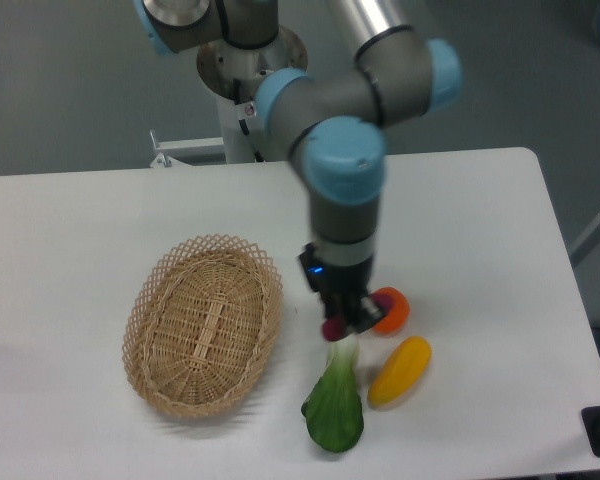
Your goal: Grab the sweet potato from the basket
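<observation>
Sweet potato (332,327) clamped between jaws, clear of basket (202,323).

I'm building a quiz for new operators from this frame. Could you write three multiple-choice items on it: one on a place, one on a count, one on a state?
1. Where is the sweet potato?
A. Lying in the basket
B. Held at the tool, right of the basket, above the green vegetable's white stem
C. On the table beside the yellow pepper

2. How many loose food items lie on the table outside the basket?
A. One
B. Three
C. Five

3. What is the basket's state?
A. Empty
B. Holding the orange fruit
C. Tipped on its side

Key: 1 B, a bit of reddish-purple shows at the tool, over the green vegetable. 2 B, the orange fruit, the yellow pepper and the green vegetable. 3 A, only bare wicker shows inside, and it sits flat.
</observation>
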